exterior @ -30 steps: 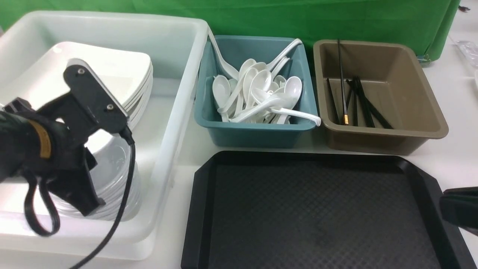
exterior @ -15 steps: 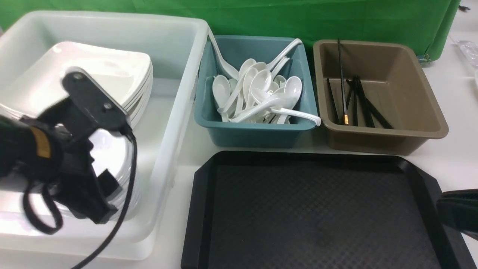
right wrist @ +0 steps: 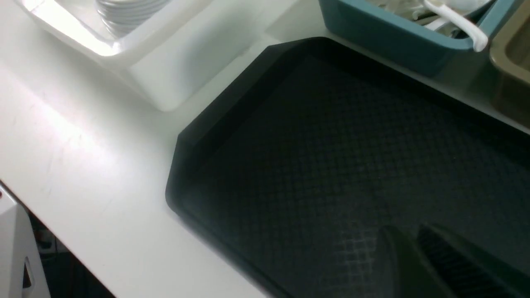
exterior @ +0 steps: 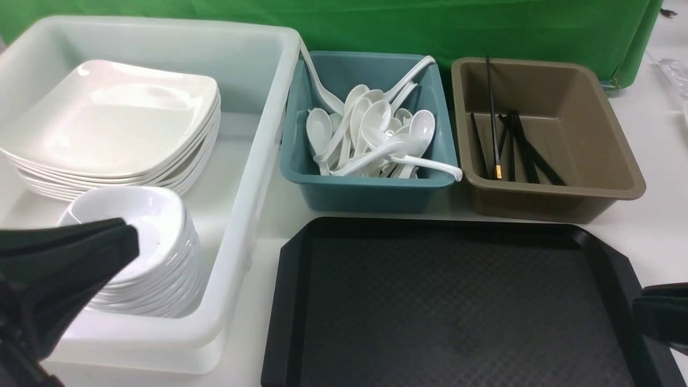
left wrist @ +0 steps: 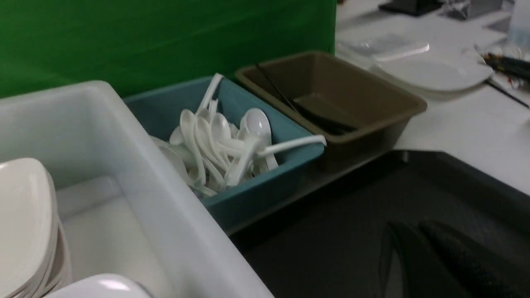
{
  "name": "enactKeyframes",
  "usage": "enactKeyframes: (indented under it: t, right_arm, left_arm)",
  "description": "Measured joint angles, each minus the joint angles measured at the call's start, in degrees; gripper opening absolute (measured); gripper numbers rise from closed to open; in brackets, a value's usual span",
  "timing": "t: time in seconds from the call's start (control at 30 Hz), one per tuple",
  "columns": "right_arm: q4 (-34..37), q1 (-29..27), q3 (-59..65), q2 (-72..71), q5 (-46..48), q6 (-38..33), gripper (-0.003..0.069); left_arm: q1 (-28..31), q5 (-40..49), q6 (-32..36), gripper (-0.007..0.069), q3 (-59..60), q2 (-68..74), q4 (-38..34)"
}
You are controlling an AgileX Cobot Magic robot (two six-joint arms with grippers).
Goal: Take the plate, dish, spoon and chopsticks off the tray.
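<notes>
Tray (exterior: 462, 306) bare, one stack of plates (exterior: 113, 123), one of dishes (exterior: 145, 252)

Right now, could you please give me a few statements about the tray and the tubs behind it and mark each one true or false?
1. The black tray has nothing on it. True.
2. The spoons lie in the brown tub. False: they fill the teal tub; the brown tub holds black chopsticks.
3. The stack of plates and the stack of small dishes share the white tub. True.
4. The left tool holds a dish. False: nothing is in it.
5. Several spoon handles stick out over the teal tub's rim. True.
</notes>
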Motion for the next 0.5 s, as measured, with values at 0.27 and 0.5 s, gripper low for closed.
enactKeyframes:
  t: [0.27, 0.5]
  right_arm:
    - [0.0, 0.0, 0.0, 0.0, -0.1, 0.0, 0.0121]
    - [0.0, -0.3, 0.1, 0.0, -0.4, 0.0, 0.0135]
  left_arm:
    - [0.0, -7.9, 0.4, 0.0011, 6.5, -1.6, 0.5]
    - [0.0, -6.7, 0.5, 0.0013, 7.3, -1.6, 6.0]
